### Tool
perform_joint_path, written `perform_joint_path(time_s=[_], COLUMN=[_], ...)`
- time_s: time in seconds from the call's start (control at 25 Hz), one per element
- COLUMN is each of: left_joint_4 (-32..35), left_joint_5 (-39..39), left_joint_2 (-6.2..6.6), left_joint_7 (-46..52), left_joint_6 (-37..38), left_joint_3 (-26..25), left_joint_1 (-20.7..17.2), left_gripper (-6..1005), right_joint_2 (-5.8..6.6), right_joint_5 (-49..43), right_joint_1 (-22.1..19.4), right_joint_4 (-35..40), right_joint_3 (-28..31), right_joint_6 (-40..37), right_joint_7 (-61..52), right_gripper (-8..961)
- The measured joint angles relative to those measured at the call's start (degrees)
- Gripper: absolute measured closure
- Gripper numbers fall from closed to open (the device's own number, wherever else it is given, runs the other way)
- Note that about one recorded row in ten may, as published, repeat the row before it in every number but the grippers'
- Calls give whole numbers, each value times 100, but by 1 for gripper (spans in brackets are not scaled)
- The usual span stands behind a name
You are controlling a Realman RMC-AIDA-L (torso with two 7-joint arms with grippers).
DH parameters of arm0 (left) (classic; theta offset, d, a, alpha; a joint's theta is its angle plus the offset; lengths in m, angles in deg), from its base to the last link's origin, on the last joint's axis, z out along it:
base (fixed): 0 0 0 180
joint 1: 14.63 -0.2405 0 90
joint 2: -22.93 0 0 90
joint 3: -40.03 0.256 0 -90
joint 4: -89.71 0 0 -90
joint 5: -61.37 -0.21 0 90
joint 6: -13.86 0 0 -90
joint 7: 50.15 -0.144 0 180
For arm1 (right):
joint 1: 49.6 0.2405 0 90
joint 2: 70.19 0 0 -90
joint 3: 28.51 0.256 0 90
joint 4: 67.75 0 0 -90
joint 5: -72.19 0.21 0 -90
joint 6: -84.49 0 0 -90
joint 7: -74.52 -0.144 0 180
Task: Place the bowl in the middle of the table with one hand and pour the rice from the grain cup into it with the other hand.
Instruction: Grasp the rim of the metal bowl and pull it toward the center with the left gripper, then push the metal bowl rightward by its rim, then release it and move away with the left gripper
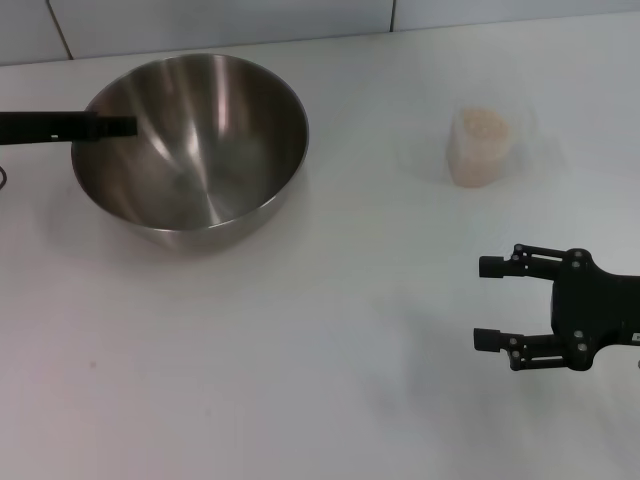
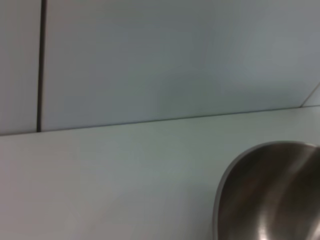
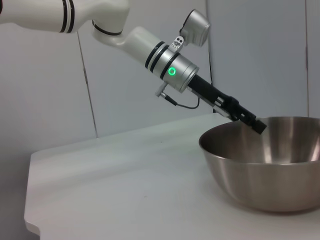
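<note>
The steel bowl (image 1: 200,160) stands on the white table (image 1: 300,380) at the far left. My left gripper (image 1: 122,126) reaches in from the left and is shut on the bowl's left rim; the right wrist view shows it (image 3: 256,125) at the rim of the bowl (image 3: 265,175). The bowl's edge also shows in the left wrist view (image 2: 270,195). The clear grain cup (image 1: 482,150) stands at the far right, holding a heap of pale rice (image 1: 482,126). My right gripper (image 1: 490,303) is open and empty, low over the table, nearer than the cup.
A tiled wall (image 1: 300,20) rises behind the table's far edge. In the right wrist view the table's rounded corner (image 3: 32,220) shows to the left of the bowl.
</note>
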Motion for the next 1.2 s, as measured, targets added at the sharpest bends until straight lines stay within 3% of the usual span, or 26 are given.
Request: perform_joint_path(time_s=[0.28,0.52,0.92,1.2], left_joint_4=[-50,-24,-26,-5], left_joint_5=[-2,-4,8,43], left_joint_2=[-53,-106,-131,-121], left_joint_7=[-58,-79,-37,-34], left_joint_6=[116,159,175,606], left_joint_3=[15,-4,9,-114], left_joint_1=[-43,-13,55,180], left_gripper=[234,402,798,890], right_joint_2=[0,0,0,0], right_joint_5=[0,0,0,0], right_joint_1=[8,16,19,20], right_joint_4=[0,0,0,0], right_joint_3=[4,-1,29,28], right_joint_6=[3,3,3,3], right_joint_7=[0,0,0,0], right_gripper=[135,134,135,135])
